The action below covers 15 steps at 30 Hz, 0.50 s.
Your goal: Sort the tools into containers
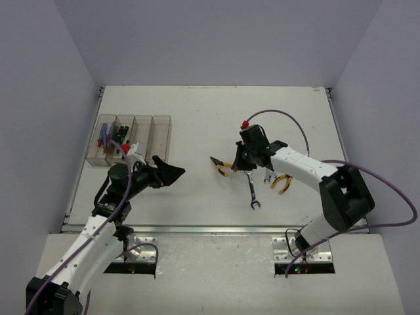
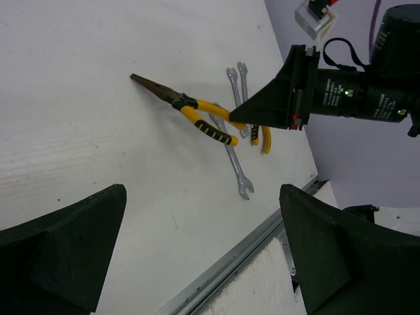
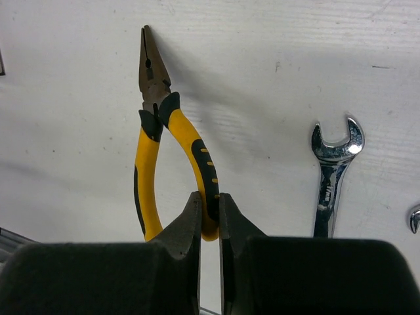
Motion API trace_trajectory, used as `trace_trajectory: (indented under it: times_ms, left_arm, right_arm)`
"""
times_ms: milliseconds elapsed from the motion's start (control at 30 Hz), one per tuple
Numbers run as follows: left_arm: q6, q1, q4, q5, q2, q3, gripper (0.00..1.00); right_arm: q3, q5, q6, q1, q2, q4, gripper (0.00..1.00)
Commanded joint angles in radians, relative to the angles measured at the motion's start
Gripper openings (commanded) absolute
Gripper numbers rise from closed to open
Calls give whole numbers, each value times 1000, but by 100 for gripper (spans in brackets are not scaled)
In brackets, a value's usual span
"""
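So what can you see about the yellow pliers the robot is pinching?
They are long-nosed pliers with a dark, pointed metal nose and two yellow handles with black grips, spread slightly apart. They look to be held a little above the white table, nose pointing away from the right end effector, which is shut on one handle near its end.

Walls (image 1: pixel 216 39): stood plain, pale lavender, on three sides.
Table (image 1: pixel 197 111): was white and matte.
Rail (image 1: pixel 216 230): metal, ran along the near edge.
Light: fell even, shadows soft.
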Motion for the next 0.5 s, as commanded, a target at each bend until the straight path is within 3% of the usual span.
trace_trajectory:
  times_ms: [0, 233, 467]
  left_arm:
    - [-3, -26, 57, -44, -44, 46, 100]
    - [43, -26, -31, -104, -79, 100, 100]
    - [147, -26, -221, -183, -126, 237, 100]
  right_arm:
    - [9, -30, -33, 1, 41, 39, 0]
    - [-50, -36, -36, 2, 29, 61, 0]
    - [-36, 47, -140, 60, 133, 11, 2]
